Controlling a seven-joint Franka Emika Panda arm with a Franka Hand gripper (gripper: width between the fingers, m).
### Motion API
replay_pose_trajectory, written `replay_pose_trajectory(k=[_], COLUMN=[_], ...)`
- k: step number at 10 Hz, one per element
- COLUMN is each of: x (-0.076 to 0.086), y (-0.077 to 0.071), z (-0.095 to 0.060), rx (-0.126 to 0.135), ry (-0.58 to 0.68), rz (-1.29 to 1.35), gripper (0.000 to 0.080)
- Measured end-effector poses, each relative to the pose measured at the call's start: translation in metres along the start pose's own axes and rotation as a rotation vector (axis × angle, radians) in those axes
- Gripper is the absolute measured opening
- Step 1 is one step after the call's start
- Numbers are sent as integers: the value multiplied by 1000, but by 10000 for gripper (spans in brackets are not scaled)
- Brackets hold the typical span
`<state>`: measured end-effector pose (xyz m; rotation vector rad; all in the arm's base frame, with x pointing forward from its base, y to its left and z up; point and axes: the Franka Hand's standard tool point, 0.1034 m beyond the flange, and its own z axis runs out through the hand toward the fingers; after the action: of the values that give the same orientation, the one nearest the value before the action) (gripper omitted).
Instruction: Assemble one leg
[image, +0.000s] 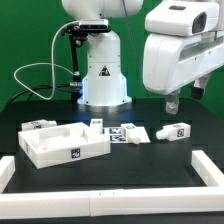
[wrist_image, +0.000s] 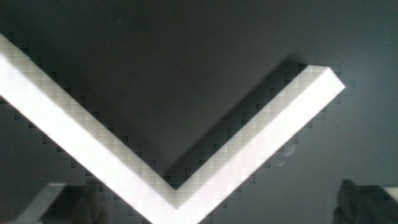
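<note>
In the exterior view a grey cable (image: 35, 75) loops out at 9 o'clock from the white robot base (image: 100, 78). On the black tabletop (image: 30, 108) the far-left leg (image: 38, 125), a small white peg with a square tag, lies at 11 o'clock from the large white panel (image: 60, 143), just beside its back corner. The panel lies flat with its raised rim up and has a tag on its front wall. At the panel's 1 o'clock is the second leg (image: 97, 124), near the other back corner; whether the two touch cannot be told. At 3 o'clock from that leg the marker board (image: 125, 134) lies flat. On the board the third leg (image: 161, 131) lies on its side, and the far-right leg (image: 180, 129) lies just beside it, tag toward the camera. All four legs rest on the tabletop or the board, and none is held. The gripper (image: 172, 103) hangs at 12 o'clock over these last two legs, apart from them. A white rail (image: 110, 187) runs along the front edge, at 6 o'clock from the panel.

In the wrist view the white rail (wrist_image: 80, 115) forms a V on the dark tabletop (wrist_image: 196, 70). The gripper (wrist_image: 210, 208) faces down at it. Its fingers (wrist_image: 50, 205) show blurred at two corners of the picture, spread wide, with nothing gripped between them.
</note>
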<state>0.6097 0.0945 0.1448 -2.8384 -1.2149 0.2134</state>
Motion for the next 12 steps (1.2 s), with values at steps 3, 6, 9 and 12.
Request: replay_pose_trajectory(k=[3, 6, 9, 12], x=[0, 0, -68, -116], y=[0, 0, 24, 28], z=[0, 1, -4, 5], rx=[0, 0, -24, -14], ry=[0, 0, 25, 45], rz=[0, 0, 31, 76], gripper=[649, 649, 649, 649])
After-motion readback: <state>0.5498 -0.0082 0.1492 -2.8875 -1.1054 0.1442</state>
